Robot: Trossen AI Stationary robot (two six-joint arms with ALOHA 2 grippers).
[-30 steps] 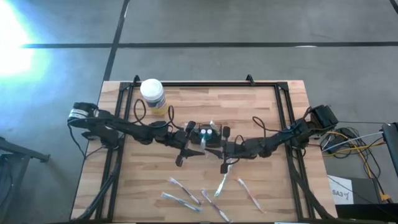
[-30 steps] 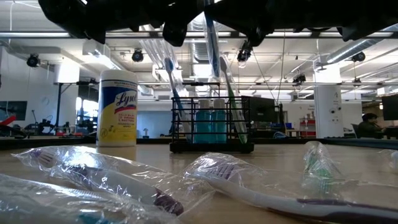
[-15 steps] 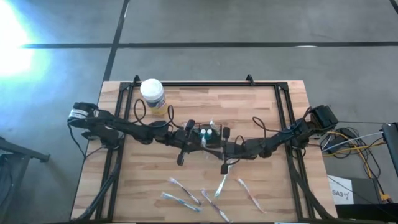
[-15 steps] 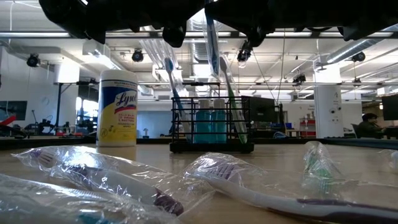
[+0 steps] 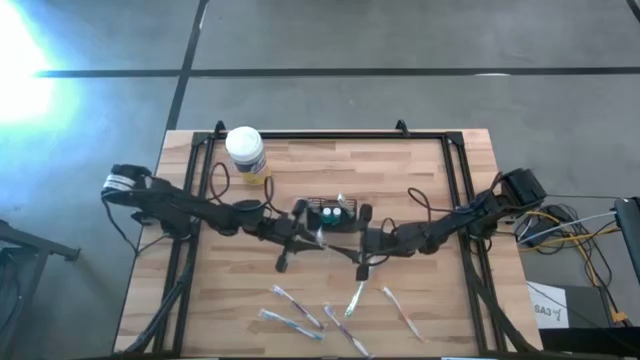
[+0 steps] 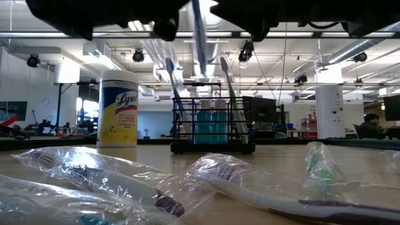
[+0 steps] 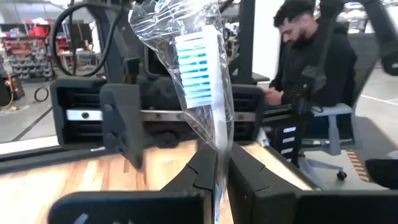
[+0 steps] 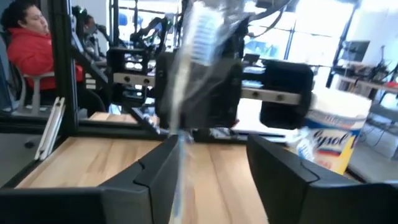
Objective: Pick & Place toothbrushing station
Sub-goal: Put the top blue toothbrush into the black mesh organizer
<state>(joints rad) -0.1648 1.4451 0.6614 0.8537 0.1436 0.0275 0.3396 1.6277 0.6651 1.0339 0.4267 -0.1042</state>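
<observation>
The toothbrushing station, a small black rack, stands on its base at mid-table; in the low view the station has toothbrushes standing in it. My left gripper hovers just on its near side, shut on a toothbrush with blue bristles in a clear wrapper. Facing it, my right gripper stands open, and the toothbrush's lower end is blurred beside one of its fingers. I cannot tell whether they touch. In the low view the toothbrush hangs above the rack. My left gripper pinches the wrapped toothbrush's handle, below the bristle head, between its two fingers. The fingers lie level, coming from the table's left, across the handle. The toothbrush stands about upright with its head up, clear of the table and the rack.
A yellow jar with a white lid stands at the far left. Several wrapped toothbrushes lie near the front edge, close to the low camera. A black frame borders the table. People sit in the room beyond.
My left gripper has drawn a little toward the table's left and near edge, taking the wrapped toothbrush with it. The toothbrush has come away from my right gripper, which has let it go, and now stands more upright.
</observation>
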